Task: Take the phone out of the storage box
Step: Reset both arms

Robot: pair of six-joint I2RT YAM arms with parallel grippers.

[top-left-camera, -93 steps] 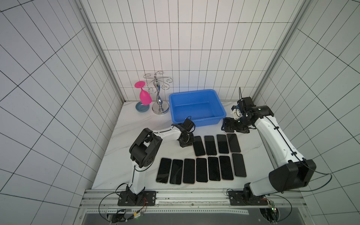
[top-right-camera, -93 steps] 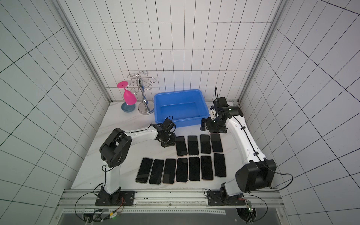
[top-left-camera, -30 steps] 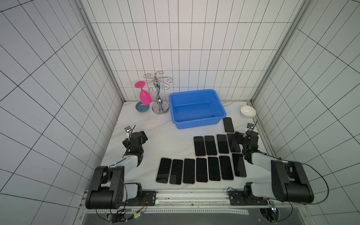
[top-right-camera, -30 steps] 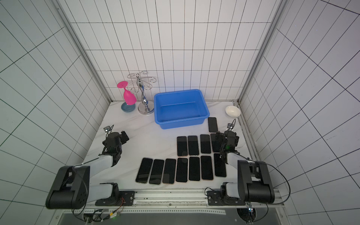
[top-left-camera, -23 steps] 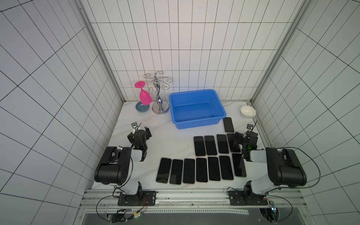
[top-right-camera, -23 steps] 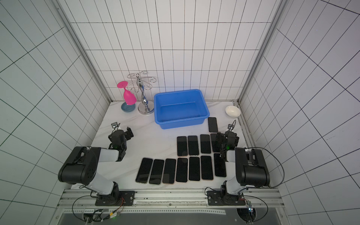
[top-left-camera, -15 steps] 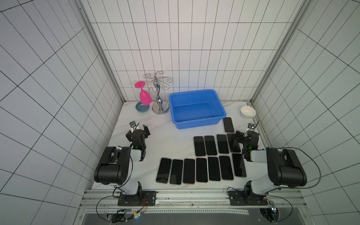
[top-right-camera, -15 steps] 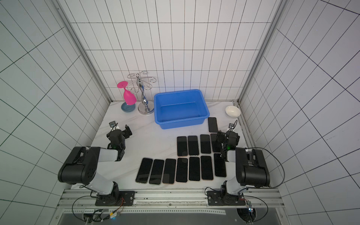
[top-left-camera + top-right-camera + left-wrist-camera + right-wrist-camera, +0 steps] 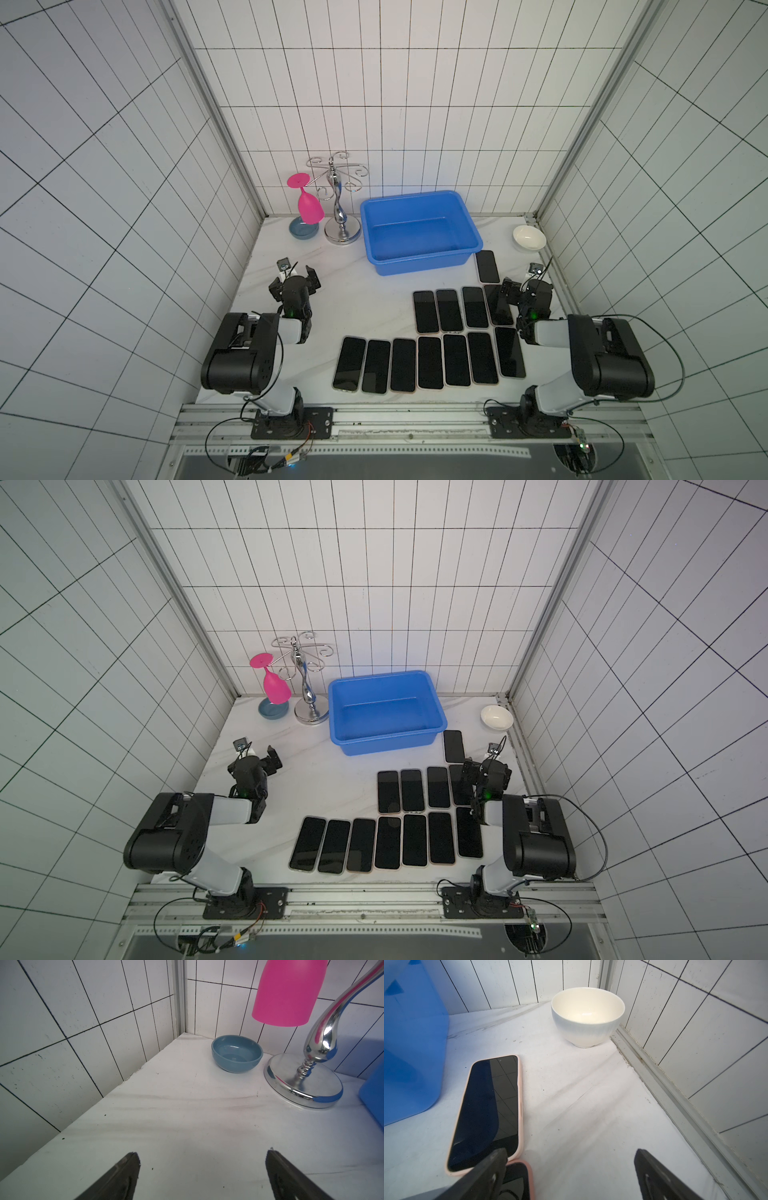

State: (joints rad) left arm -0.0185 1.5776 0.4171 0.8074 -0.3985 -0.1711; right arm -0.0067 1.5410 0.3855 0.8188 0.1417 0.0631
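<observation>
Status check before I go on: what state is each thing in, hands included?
storage box, upright, empty.
lone phone beside box, flat, screen up, dark.
eleven phones in two rows, flat, screens up.
rack, upright.
pink glass, hanging upside down on rack.
grey-blue dish, upright, empty.
white bowl, upright, empty.
left hand, open, empty.
right hand, open, empty.

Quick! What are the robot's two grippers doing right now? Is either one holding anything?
The left gripper is open, holding nothing.
The right gripper is open, holding nothing.
</observation>
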